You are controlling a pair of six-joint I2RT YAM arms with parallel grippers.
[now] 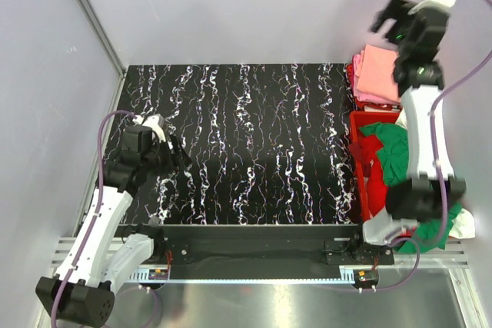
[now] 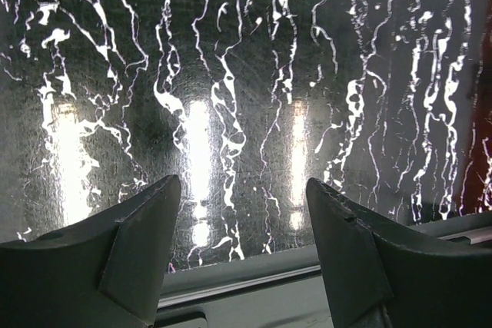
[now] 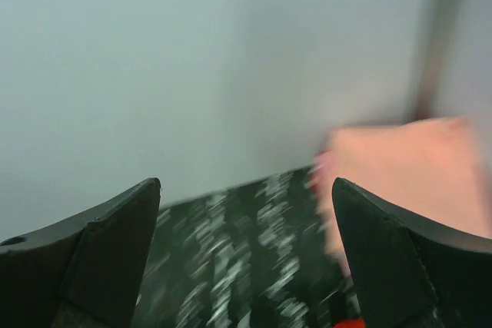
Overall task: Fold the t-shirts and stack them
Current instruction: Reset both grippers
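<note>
Spread and empty, the right claw (image 3: 246, 183) hangs high above the folded salmon-orange t-shirt (image 1: 380, 71) at the desk (image 1: 254, 136) far right, seemingly to clear that stack, while the left claw (image 2: 242, 182), only partly spread, waits low at near left.

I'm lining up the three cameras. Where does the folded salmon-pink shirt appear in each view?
Top external: the folded salmon-pink shirt lies at the far right, atop a stack beyond the red crate.
Left wrist: not in it.
Right wrist: blurred, right of centre.
Shared landmark: the black, white-veined table, in all three views.
</note>
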